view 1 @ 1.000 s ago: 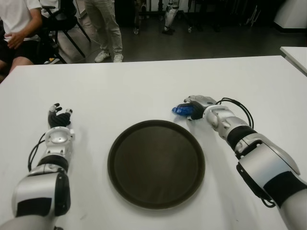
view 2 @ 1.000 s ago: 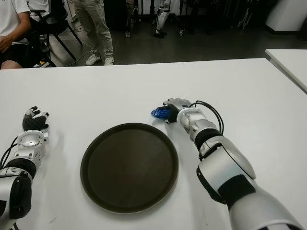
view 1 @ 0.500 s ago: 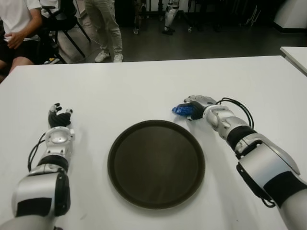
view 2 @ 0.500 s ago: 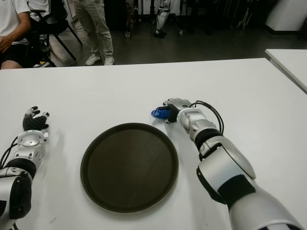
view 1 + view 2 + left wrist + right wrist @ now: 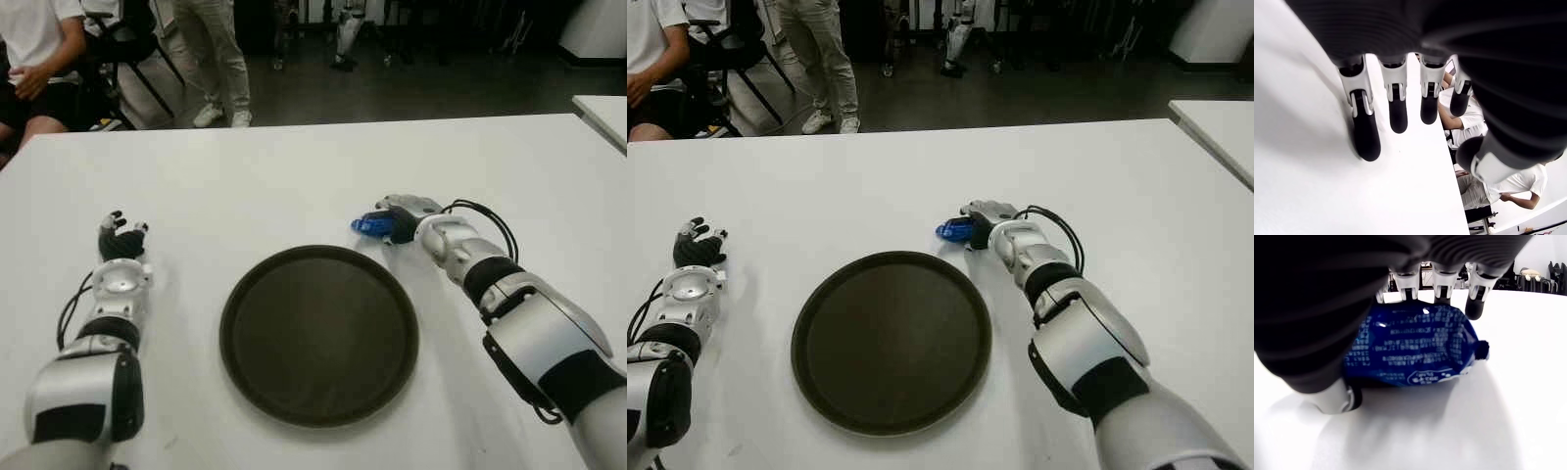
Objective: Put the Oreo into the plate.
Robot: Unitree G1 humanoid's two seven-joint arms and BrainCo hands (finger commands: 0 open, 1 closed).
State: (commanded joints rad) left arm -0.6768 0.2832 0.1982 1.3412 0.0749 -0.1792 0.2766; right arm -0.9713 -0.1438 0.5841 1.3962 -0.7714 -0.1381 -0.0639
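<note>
Fingers (image 5: 1442, 281) of the right hand (image 5: 400, 217) curl over one blue Oreo packet (image 5: 368, 225), thumb under it, on the white table (image 5: 294, 186) just beyond the rim of the single dark round plate (image 5: 319, 333); the packet lies outside the plate, touching the tabletop; left hand (image 5: 120, 240) shows left of the plate, four fingers (image 5: 1365, 132) loosely extended, holding nothing; two people (image 5: 211, 54) wait past the far edge, one seated, one standing.

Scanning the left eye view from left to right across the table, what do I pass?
Left robot hand, fingers open → round dark brown plate → blue Oreo packet → right robot hand closed on the packet, just beyond the plate's far right rim.
</note>
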